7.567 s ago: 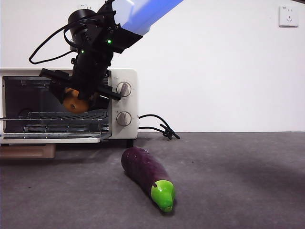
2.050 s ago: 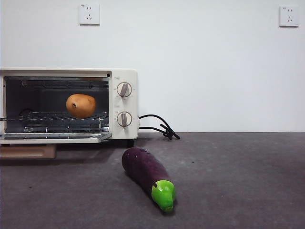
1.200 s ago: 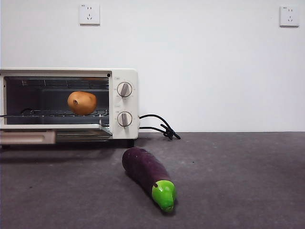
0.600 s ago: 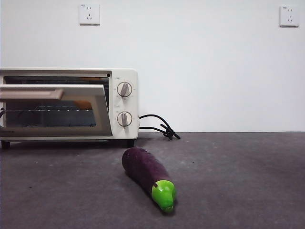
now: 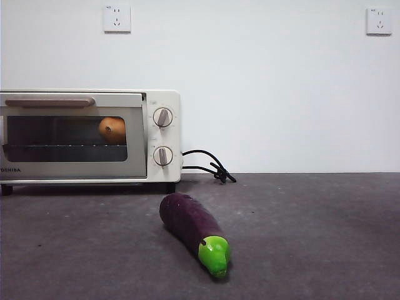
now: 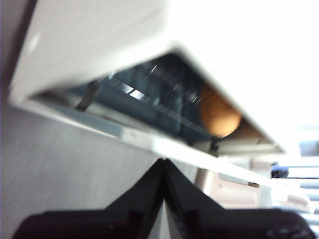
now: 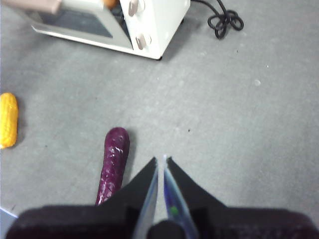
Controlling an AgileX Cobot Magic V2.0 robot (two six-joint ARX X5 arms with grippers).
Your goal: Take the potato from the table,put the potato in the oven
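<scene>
The potato (image 5: 112,129) lies inside the cream-white oven (image 5: 164,134) at the far left of the table (image 5: 312,237), and shows orange-brown through the dark glass door (image 5: 75,169), which stands up against the oven front. In the blurred left wrist view, my left gripper (image 6: 163,162) is shut and empty close below the oven (image 6: 89,45); there a gap beside the door shows the rack and the potato (image 6: 217,112). My right gripper (image 7: 163,159) hangs shut and empty high over the table, well away from the oven (image 7: 159,20). Neither arm shows in the front view.
A purple eggplant (image 5: 194,230) with a green tip lies on the table in front of the oven, also below the right gripper as the eggplant (image 7: 113,164). A yellow corn cob (image 7: 7,119) lies further left. The oven's black cord (image 5: 209,165) coils beside it.
The oven door has swung up from lying flat open to standing against the oven front. The potato, held in the oven by a gripper earlier, stays inside; that arm has left the front view.
</scene>
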